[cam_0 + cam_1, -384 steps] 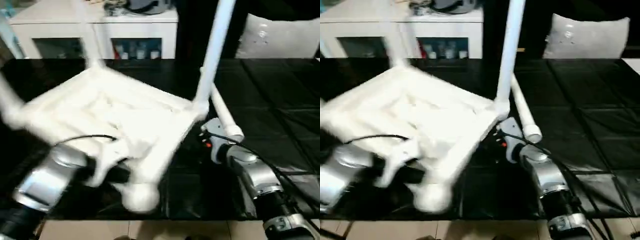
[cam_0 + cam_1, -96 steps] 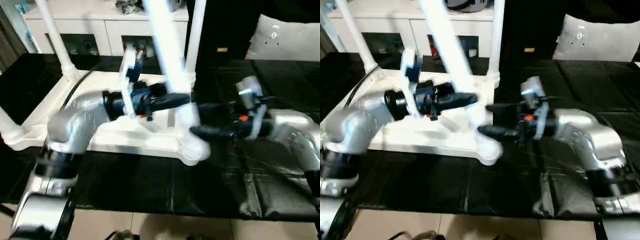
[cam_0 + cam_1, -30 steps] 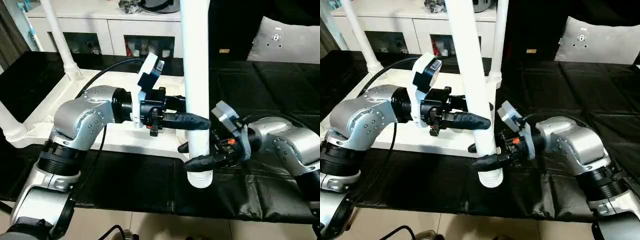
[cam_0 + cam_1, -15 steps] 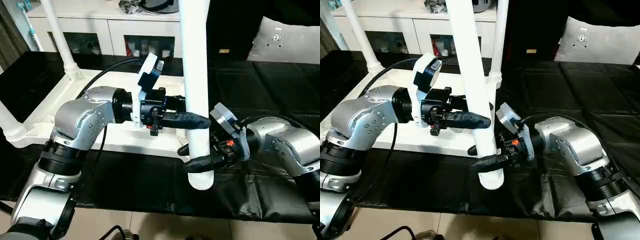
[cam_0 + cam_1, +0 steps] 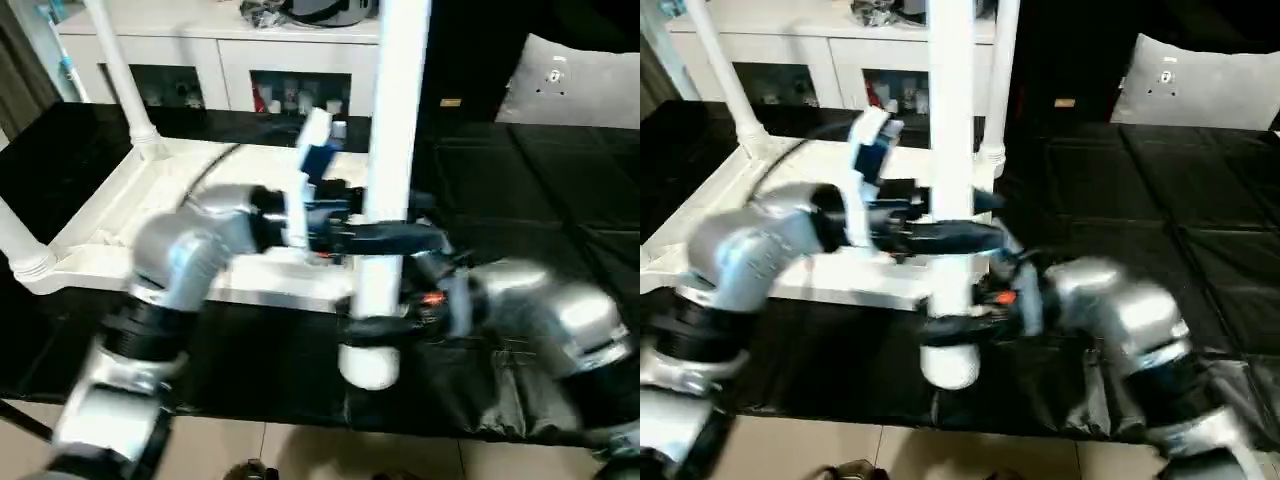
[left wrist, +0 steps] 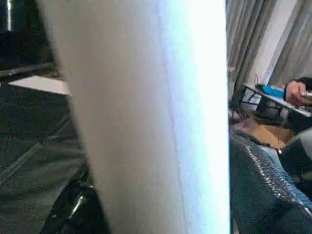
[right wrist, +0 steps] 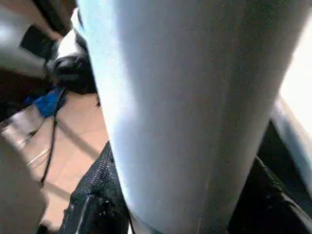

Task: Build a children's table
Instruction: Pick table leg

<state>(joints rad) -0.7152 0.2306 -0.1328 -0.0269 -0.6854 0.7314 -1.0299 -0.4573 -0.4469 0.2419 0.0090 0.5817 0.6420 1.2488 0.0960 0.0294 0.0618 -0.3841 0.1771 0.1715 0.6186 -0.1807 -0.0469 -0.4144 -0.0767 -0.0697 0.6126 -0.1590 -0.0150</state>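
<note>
Two tools [image 5: 395,240] grip one upright, smooth white tapered leg [image 5: 390,150].

A black-covered work table [image 5: 560,180] spans the scene. At twelve o'clock, behind it, stands a white cabinet [image 5: 215,50] with glass-fronted compartments holding small bottles [image 5: 290,98]. At two o'clock a grey cushion [image 5: 580,85] rests against the dark wall. Beige tiled floor [image 5: 300,450] shows at six o'clock.

The white children's table [image 5: 130,225] lies upside down on black cloth, ribbed underside up, with legs rising from its far corners. A fourth leg [image 5: 385,190] stands nearly upright at the near corner.
</note>
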